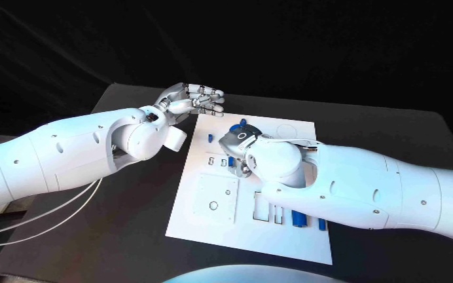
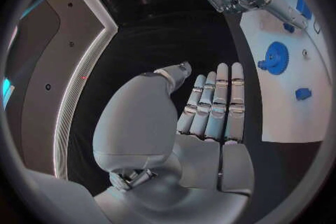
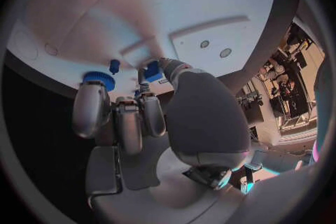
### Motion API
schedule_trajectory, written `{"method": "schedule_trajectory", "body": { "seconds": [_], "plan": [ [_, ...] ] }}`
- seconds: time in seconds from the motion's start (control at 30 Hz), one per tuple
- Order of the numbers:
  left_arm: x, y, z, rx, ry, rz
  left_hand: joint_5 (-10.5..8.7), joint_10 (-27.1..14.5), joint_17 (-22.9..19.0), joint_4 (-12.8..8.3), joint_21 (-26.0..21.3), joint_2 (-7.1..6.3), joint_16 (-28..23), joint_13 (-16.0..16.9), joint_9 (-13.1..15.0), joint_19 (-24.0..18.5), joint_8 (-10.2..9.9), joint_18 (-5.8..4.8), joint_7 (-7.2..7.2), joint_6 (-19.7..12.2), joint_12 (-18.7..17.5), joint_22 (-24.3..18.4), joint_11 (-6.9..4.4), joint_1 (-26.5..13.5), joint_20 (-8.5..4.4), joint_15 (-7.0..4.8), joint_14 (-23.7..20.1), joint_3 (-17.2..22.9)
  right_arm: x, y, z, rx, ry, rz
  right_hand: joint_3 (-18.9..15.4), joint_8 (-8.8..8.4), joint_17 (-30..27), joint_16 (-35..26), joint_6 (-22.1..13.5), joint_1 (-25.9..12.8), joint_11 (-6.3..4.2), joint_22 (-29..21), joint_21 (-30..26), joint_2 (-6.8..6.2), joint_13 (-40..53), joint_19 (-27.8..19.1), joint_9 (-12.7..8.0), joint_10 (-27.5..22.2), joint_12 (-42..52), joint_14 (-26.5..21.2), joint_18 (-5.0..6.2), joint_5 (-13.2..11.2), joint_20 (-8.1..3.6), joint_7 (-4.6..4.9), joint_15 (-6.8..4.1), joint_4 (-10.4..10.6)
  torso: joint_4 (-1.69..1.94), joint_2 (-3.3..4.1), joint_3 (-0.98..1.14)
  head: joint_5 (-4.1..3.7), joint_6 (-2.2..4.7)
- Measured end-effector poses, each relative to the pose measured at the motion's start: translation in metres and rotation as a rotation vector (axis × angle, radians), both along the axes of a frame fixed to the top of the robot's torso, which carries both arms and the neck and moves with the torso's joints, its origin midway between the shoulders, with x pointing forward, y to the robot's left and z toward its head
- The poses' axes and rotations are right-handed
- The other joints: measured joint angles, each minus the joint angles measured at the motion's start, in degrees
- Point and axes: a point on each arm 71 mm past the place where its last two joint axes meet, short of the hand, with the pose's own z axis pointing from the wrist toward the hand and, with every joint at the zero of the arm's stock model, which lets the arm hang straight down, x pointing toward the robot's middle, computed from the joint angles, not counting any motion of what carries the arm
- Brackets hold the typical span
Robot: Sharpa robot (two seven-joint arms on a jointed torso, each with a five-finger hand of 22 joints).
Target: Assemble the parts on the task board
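On the near edge of the board: the flat white rectangular task board (image 1: 213,221) lies on the black table (image 1: 123,244), its near end holding two blue parts as well as shallow cut-outs.
Near parts: two small blue oblong parts (image 1: 300,218) lie in slots beside the right forearm, which covers the board's right side there.
Right arm: the white right arm (image 1: 378,185) crosses the board from the right and hides much of its middle.
Right hand: the silver right hand (image 1: 238,144) is bent down over the board's far half; in the right wrist view its fingers (image 3: 129,117) are curled close around a small blue part (image 3: 152,71) at the fingertips, but I cannot tell whether it is truly pinched or merely touched.
Gear: a round blue toothed gear (image 2: 274,58) sits on the board just beside those fingers, half covered in the right wrist view.
Left hand: the silver left hand (image 1: 194,101) hovers off the board's far left corner, fingers straight and side by side, thumb apart, holding nothing.
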Motion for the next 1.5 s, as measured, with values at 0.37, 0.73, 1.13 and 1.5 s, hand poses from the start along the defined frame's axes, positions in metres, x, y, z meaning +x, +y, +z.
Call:
{"method": "schedule_trajectory", "body": {
  "seconds": [0.37,0.73,1.13,1.5],
  "plan": [
    [0.0,0.0,0.0,0.001,0.0,0.0,0.0,0.0,0.08,0.0,0.0,0.21,0.0,0.0,0.0,0.0,0.0,0.0,0.0,0.0,0.0,0.01,0.0,-0.21,0.0,0.0,0.0,0.0,0.0,0.0,0.0,0.004,0.001,-0.001,-0.47,-0.51,0.0,-0.22,-0.79,-0.46,0.31,0.0,-0.88,-0.46,0.0,-0.4,-0.19,-0.31,-0.6,0.0,0.0,0.0,0.41,0.15,0.0,0.47,0.0,0.0,0.02,0.01,-0.05],
    [0.001,0.0,0.0,0.002,0.002,0.0,0.0,0.0,0.07,0.0,0.0,0.21,0.0,0.0,0.0,0.0,0.0,0.0,0.0,0.0,0.0,0.01,0.0,-0.21,0.0,0.0,0.0,0.0,0.0,0.0,0.0,0.01,0.0,-0.002,-1.94,-1.42,-0.01,-1.02,-2.5,-1.75,0.6,-0.29,-2.99,-0.97,0.04,-1.58,-0.64,-1.72,-2.37,-0.08,0.0,0.0,0.7,0.6,0.36,1.1,0.0,-0.03,0.04,0.03,-0.09],
    [0.001,0.001,-0.001,0.004,0.002,0.0,0.0,0.0,0.07,0.0,0.0,0.21,0.0,0.0,0.0,0.0,0.0,0.0,0.0,0.0,0.0,0.01,0.0,-0.21,0.0,0.0,0.0,0.0,0.001,-0.001,0.0,0.026,-0.003,-0.004,-6.26,-1.67,0.04,-1.55,-3.52,-2.79,1.02,-1.18,-4.63,-0.38,0.04,-1.84,-0.79,-2.46,-3.57,-0.2,0.0,-9.41,0.81,0.86,0.65,1.18,-0.02,-0.03,0.03,0.03,0.01],
    [0.001,0.001,-0.001,0.006,0.001,0.0,0.0,0.0,0.06,0.0,0.0,0.21,0.0,0.0,0.0,0.0,0.0,0.0,0.0,0.0,0.0,0.01,0.0,-0.21,0.0,0.0,0.0,0.0,-0.003,-0.016,0.005,0.089,-0.015,-0.011,-12.24,-1.67,0.03,-1.55,-4.16,-3.16,1.02,-1.21,-4.89,-0.01,0.03,-1.84,-0.79,-2.46,-3.57,-0.2,0.0,-11.41,0.81,1.1,0.64,1.4,-0.01,-0.03,0.02,0.02,-0.02]
  ]
}}
